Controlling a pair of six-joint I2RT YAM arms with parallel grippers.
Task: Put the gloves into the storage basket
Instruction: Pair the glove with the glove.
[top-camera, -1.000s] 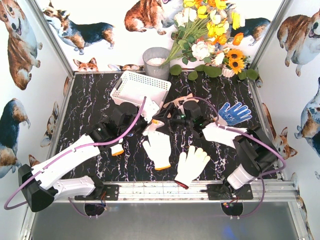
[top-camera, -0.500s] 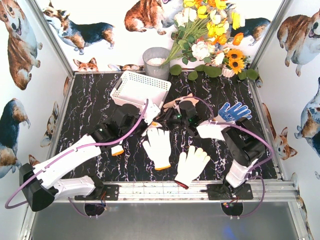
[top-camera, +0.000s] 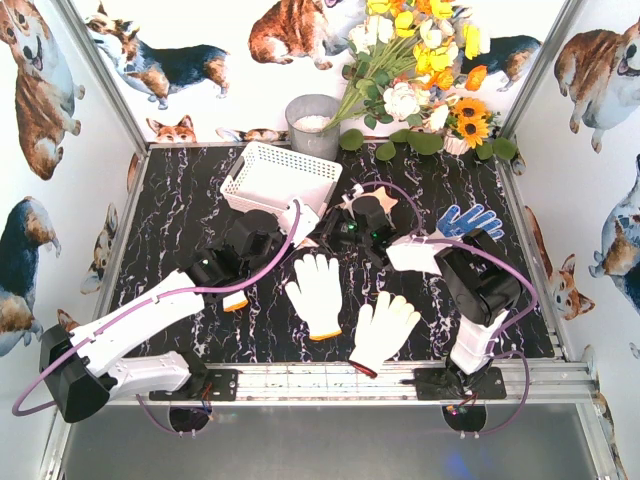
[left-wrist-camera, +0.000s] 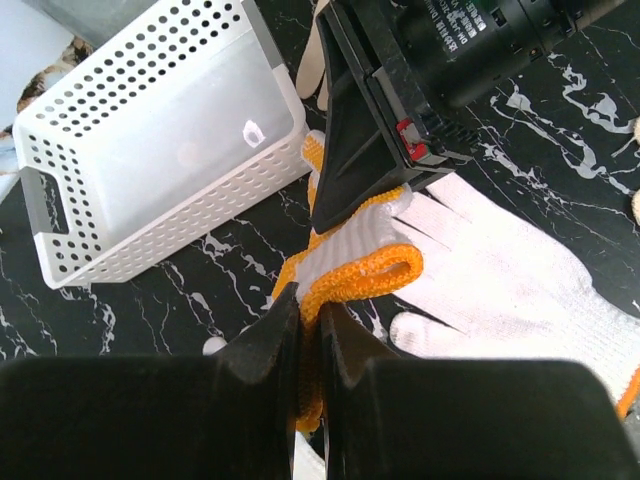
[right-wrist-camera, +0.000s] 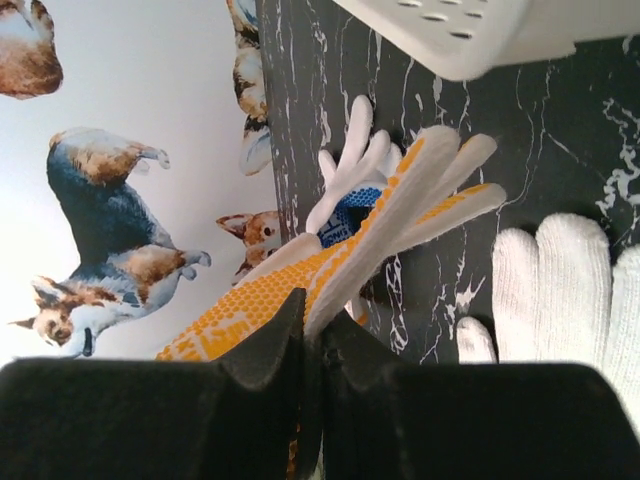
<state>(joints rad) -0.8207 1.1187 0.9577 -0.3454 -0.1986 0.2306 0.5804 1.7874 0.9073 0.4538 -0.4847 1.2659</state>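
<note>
Orange-palmed glove (right-wrist-camera: 300, 270) is pinched in my right gripper (right-wrist-camera: 312, 325), its fingers pointing at the storage basket (top-camera: 300, 160), whose near corner lies just beyond. My left gripper (left-wrist-camera: 308, 330), closed on what looks like an orange-cuffed glove (left-wrist-camera: 370, 265), has the basket ahead-left.

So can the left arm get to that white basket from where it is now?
Probably yes. The white basket lies just beyond the left claw, which grips an orange-cuffed glove, bare tabletop between. The right claw, gripping an orange-palmed glove close beside it, could crowd the move.
</note>
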